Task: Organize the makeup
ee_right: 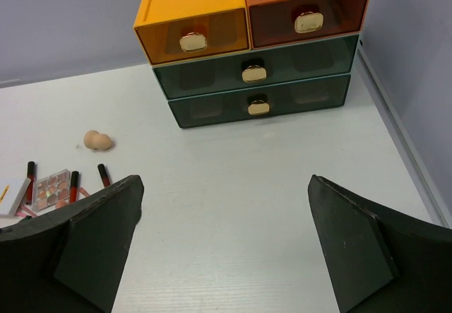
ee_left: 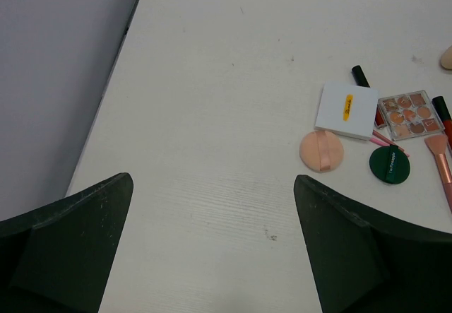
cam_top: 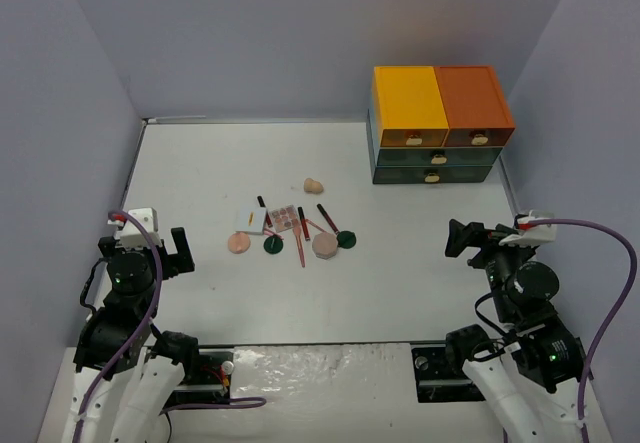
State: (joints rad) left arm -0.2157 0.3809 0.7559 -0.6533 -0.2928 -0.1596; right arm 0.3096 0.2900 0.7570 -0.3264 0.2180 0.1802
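The makeup lies in a cluster at the table's middle: a white-lidded palette, its open colour tray, dark red sticks, a peach puff, a larger peach compact, two dark green discs, and a beige sponge set apart behind them. My left gripper is open and empty, left of the cluster. My right gripper is open and empty, right of it.
A drawer unit stands at the back right, with yellow and orange top drawers and two dark green drawers below, all shut. Grey walls enclose the table on the left, back and right.
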